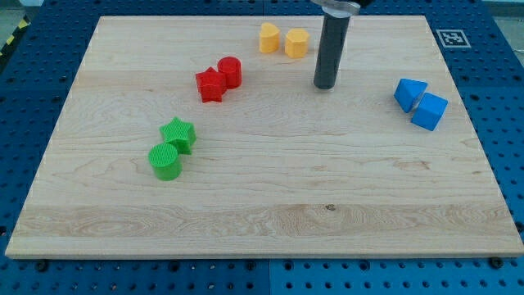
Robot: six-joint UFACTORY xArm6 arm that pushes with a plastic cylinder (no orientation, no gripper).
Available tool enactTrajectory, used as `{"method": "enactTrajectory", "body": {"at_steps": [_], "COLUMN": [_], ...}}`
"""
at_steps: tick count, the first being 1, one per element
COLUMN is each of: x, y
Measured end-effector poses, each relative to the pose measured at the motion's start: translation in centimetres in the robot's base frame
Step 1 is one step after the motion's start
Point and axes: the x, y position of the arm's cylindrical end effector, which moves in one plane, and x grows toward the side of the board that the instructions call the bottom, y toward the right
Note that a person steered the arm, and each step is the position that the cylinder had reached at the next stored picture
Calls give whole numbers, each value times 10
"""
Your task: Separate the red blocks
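Observation:
A red star-shaped block and a red cylinder sit touching each other in the upper left part of the wooden board. The cylinder is up and to the right of the star. My tip rests on the board at the end of the dark rod, well to the right of the red blocks and apart from them. It stands just below and right of the yellow blocks.
Two yellow blocks sit side by side near the top edge. A green star and a green cylinder touch at the left. Two blue blocks touch at the right.

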Motion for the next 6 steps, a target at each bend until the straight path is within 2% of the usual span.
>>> {"method": "enactTrajectory", "body": {"at_steps": [2, 3, 4, 5, 6], "x": [0, 2, 6, 28, 30], "y": [0, -40, -106, -146, -180]}}
